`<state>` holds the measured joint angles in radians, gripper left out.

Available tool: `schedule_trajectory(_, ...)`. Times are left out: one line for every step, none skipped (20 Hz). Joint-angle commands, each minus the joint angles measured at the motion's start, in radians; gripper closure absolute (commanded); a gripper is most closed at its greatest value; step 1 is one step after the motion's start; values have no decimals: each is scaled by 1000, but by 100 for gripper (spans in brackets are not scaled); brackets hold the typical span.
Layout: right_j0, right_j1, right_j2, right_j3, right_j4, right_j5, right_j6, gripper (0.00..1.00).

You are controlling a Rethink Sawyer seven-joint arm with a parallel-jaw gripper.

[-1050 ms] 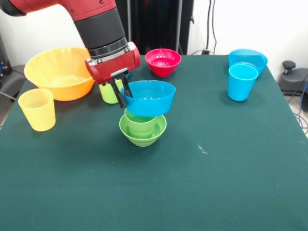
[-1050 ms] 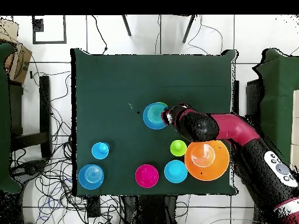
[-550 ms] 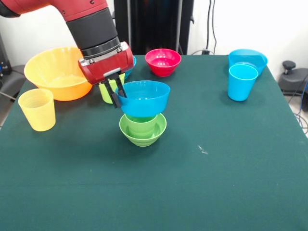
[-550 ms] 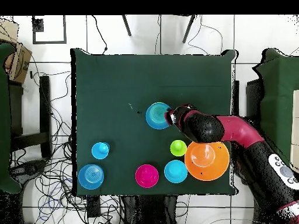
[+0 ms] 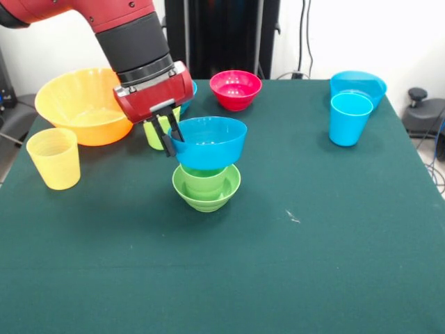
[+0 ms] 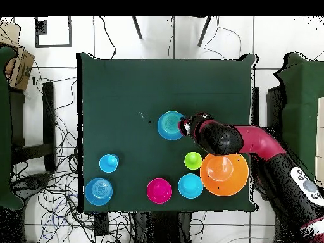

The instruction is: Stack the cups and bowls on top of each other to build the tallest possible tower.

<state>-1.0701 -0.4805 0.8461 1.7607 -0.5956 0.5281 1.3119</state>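
Above the middle of the green table (image 5: 313,264), my gripper (image 5: 169,136) pinches the left rim of a small round blue plastic bowl (image 5: 208,141), one finger inside the wall and one outside. That bowl sits right over the tower (image 5: 206,184), a green stepped plastic cup nested in a small green plastic bowl, and it looks to be touching the cup's top or just above it; I cannot tell which.

To do this step well, I judge I should first centre the blue bowl on the cup, since in the overhead view it (image 6: 171,124) covers the stack almost entirely. Because I hold it by one side, it may tip as I let go, so I would settle it level and open slowly, then lift straight up.

Left of me stand a yellow-green plastic cup (image 5: 157,132), a very large yellow-orange plastic bowl (image 5: 85,104) and a pale yellow plastic cup (image 5: 53,158). Farther back is a red plastic bowl (image 5: 236,89); far right, a sky blue plastic cup (image 5: 349,118) stands before a wide blue bowl (image 5: 358,84).
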Motion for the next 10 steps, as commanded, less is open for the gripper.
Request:
schedule_trajectory(18, 11, 15, 37, -107, -27, -128, 100)
schedule_trajectory(21, 8, 13, 39, -109, -30, -123, 100)
schedule_trajectory(24, 5, 11, 40, -111, -33, -118, 100)
schedule_trajectory(24, 5, 11, 40, -112, -33, -119, 100)
schedule_trajectory(25, 10, 10, 40, -108, -31, -115, 100)
schedule_trajectory(24, 17, 12, 37, -100, -27, -113, 100)
schedule_trajectory(32, 21, 6, 31, -99, -26, -104, 100)
schedule_trajectory(42, 23, -1, 21, -100, -20, -102, 100)
schedule_trajectory(53, 26, -9, 8, -99, -7, -100, 100)
schedule_trajectory(67, 25, -22, -3, -91, 15, -93, 100)
